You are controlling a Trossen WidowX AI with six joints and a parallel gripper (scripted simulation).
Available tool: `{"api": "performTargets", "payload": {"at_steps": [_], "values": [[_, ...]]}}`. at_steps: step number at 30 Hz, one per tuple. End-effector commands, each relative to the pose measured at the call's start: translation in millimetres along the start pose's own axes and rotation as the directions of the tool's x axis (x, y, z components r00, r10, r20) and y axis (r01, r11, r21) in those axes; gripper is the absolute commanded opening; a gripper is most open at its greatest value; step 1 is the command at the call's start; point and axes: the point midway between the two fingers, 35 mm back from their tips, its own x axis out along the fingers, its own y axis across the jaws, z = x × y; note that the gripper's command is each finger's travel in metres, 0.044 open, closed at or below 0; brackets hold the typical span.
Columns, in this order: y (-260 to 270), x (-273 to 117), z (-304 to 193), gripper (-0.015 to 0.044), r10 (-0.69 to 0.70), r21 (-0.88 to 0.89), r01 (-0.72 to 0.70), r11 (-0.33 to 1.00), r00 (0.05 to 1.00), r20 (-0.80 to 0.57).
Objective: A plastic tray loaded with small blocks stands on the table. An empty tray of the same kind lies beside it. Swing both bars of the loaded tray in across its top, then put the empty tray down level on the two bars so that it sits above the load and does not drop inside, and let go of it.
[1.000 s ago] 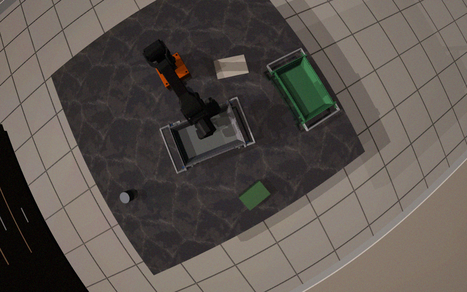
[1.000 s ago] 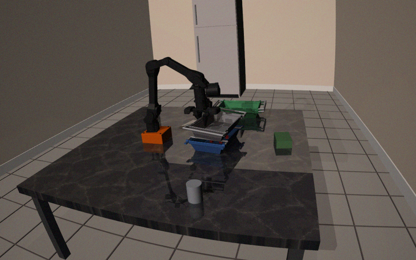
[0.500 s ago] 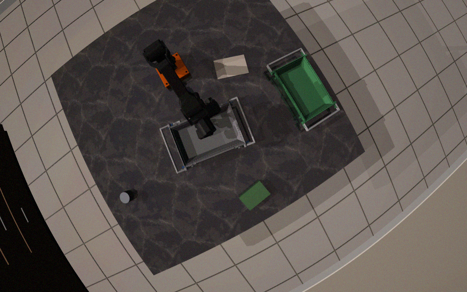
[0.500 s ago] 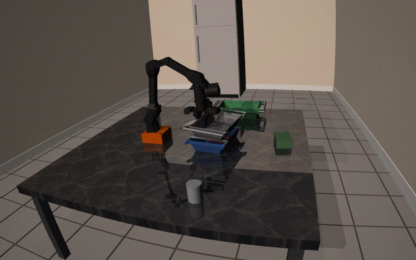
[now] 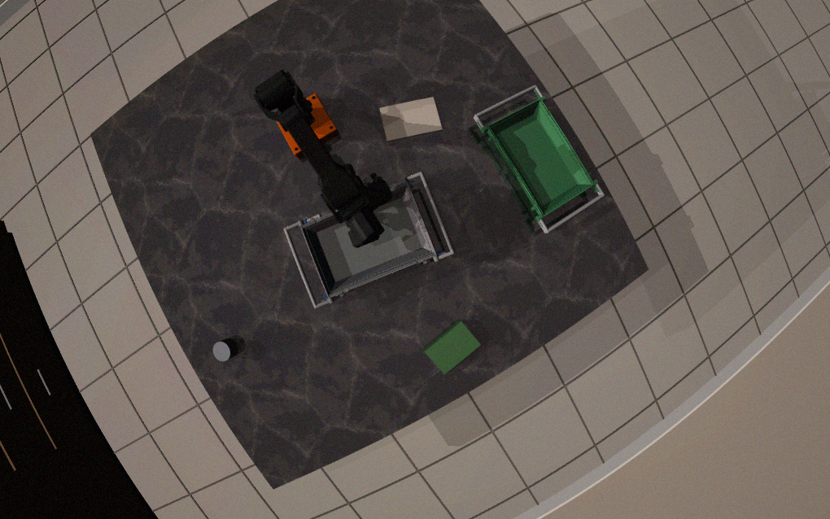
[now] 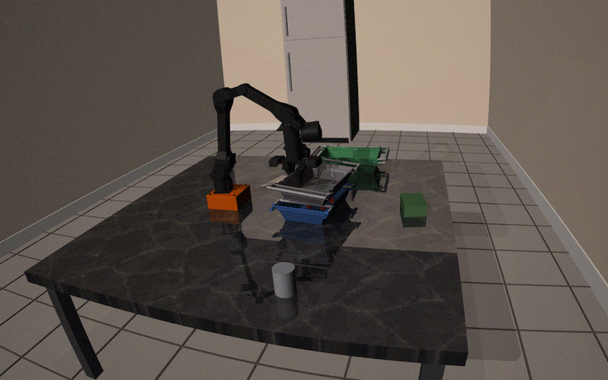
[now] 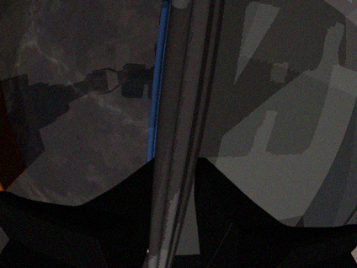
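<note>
The empty grey tray [image 5: 380, 276] [image 6: 300, 195] is over the blue loaded tray [image 6: 300, 214], whose rim also shows in the wrist view [image 7: 159, 80]. Its own wire bars stick out past both ends. My gripper [image 6: 301, 170] [image 7: 182, 163] is shut on its long rim, on the side toward the arm base. Red blocks [image 6: 322, 207] show in the gap between the trays. A pale bar seems to lie across the near end of the blue tray; its far bar is hidden. I cannot tell whether the grey tray touches the bars.
A green tray [image 5: 569, 144] [image 6: 349, 155] with bars swung out stands at the far side. A beige slab [image 5: 409, 118] lies between it and the orange arm base [image 5: 324, 119] [image 6: 224, 201]. A green block [image 5: 452, 346] [image 6: 412, 204] and a grey cylinder [image 5: 222, 351] [image 6: 284, 281] stand apart.
</note>
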Motion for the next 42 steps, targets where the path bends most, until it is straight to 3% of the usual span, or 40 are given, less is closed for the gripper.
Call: {"api": "performTargets", "payload": {"at_steps": [1, 31, 42], "values": [[10.0, 8.8, -0.8, 0.0, 0.047, 0.003, -0.047, 0.999, 0.999, -0.002], [10.0, 8.8, -0.8, 0.0, 0.047, 0.003, -0.047, 0.999, 0.999, -0.002], [10.0, 8.8, -0.8, 0.0161, 0.047, 0.003, -0.047, 0.999, 0.999, -0.002]]}}
